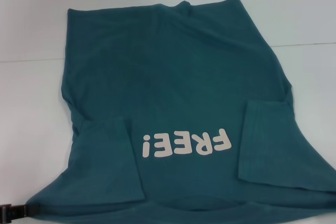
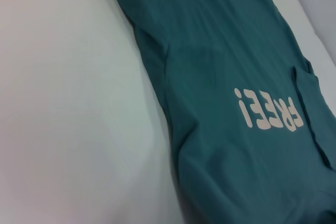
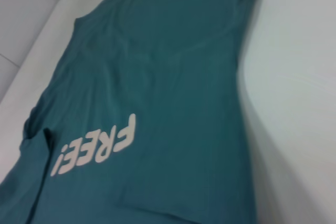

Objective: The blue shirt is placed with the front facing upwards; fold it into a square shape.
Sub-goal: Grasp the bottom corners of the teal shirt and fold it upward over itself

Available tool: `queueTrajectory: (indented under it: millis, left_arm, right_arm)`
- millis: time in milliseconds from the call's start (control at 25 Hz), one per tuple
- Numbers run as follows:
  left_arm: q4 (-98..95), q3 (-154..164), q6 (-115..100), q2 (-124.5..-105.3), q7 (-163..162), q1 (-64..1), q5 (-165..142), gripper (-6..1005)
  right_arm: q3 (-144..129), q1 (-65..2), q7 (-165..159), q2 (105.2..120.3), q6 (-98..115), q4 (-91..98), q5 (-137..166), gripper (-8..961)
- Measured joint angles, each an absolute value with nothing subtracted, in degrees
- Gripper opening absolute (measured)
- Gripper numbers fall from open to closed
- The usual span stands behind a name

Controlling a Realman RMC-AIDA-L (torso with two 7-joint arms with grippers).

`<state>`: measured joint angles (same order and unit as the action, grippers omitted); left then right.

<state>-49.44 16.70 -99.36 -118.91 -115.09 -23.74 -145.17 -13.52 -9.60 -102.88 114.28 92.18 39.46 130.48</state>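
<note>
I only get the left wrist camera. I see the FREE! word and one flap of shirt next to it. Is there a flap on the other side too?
Observer: Yes. In the head view the left sleeve is folded in over the front of the blue shirt, across the lettering from the right sleeve.
Operator: Where's the robot's hand? I don't see one.
Observer: The head view shows only a dark piece, probably the left gripper, at the shirt's near left corner. The right gripper is out of every view.
</note>
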Motion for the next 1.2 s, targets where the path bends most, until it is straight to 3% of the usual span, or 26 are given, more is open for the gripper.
queueTrajectory:
  millis: [440,680,1200]
  left_arm:
    - [-45.63,16.76,-95.87,-117.81,-114.03,-27.67,-135.51,1]
    - [-40.29,17.01,-90.31,-116.71,-113.25,-32.90,-130.55,0]
    - [-32.96,17.41,-71.70,-116.20,-113.11,-44.51,-127.21,1]
  right_arm:
    - [-13.44,-17.09,-102.83,114.30,91.82,39.47,129.37,88]
    - [-13.75,-23.80,-102.81,114.23,87.30,39.12,128.19,91]
    - [-15.82,-37.58,-100.49,114.25,69.07,33.60,128.04,99]
